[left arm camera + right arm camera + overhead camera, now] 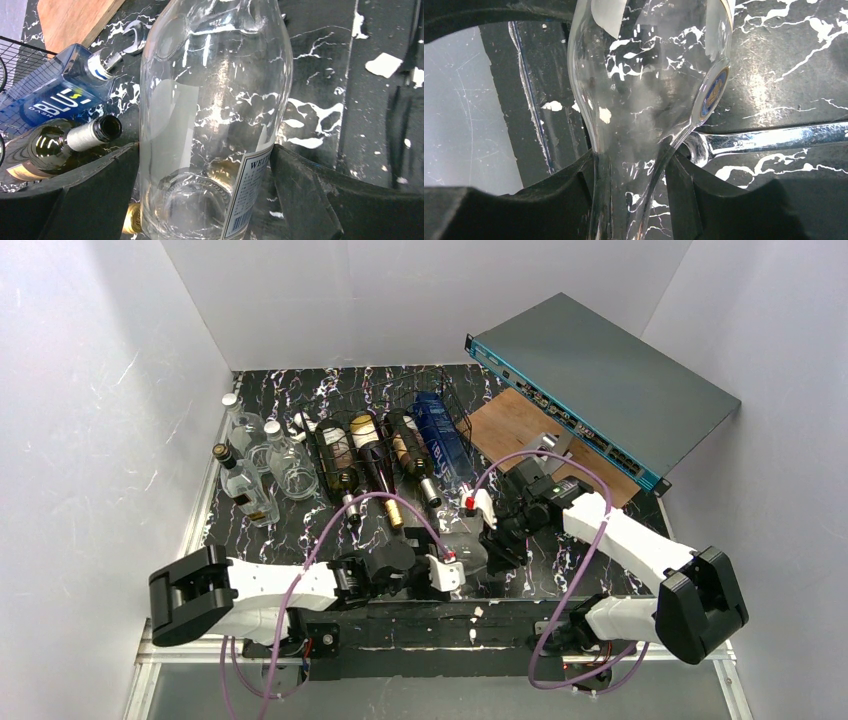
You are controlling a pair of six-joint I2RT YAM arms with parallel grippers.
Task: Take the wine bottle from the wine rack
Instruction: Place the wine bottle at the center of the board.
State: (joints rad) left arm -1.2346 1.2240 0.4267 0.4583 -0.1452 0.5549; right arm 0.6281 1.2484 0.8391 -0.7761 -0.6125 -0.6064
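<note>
Clear wine bottle [464, 543] is off the wine rack [328, 436], lying lengthwise near the front of the black marbled surface [290, 390], between both arms.
Right gripper [629, 172]: jaws narrow, clamped on the neck.
Left gripper [205, 167]: jaws wide, one finger [85, 195] close against each side of the lower body.
Rack holds three dark bottles [375, 455] and a blue bottle [437, 430].
Chrome wrench [769, 140] lies under the bottle's shoulder.
</note>
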